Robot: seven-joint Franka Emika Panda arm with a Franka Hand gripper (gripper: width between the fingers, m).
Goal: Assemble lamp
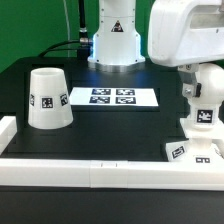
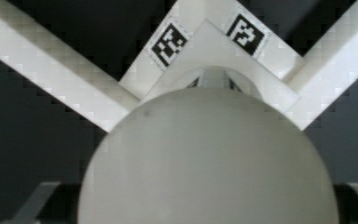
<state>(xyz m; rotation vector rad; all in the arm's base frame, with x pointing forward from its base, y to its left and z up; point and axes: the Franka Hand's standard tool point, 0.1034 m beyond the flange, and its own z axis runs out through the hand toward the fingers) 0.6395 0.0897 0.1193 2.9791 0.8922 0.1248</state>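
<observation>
The lamp's bulb (image 1: 203, 105) is seen upright at the exterior view's near right, its stem pointed down at the flat square base (image 1: 190, 150), which lies just beneath it beside the white rail (image 1: 90, 172) along the table's near edge. Whether the stem is seated in the base or only held over it cannot be told. The gripper (image 1: 198, 84) is set over the bulb from above. In the wrist view the bulb (image 2: 202, 150) fills the space between the two fingers (image 2: 34, 205), which are barely glimpsed, and the jaws are judged to be pressed onto the bulb. The step in hand is judged to be the joining of bulb to base. For this to be done well, the stem is best kept plumb and centred over the base's socket. Downward pressure is best kept light so that the joint is not forced askew. The base should be watched for sliding or turning with the bulb, and the rail is judged a likely stop against that. The tapered shade (image 1: 48, 98) is seen standing wide end down at the left, well apart, with the marker board (image 1: 110, 97) lying flat on the black table (image 1: 120, 130) between shade and bulb.
</observation>
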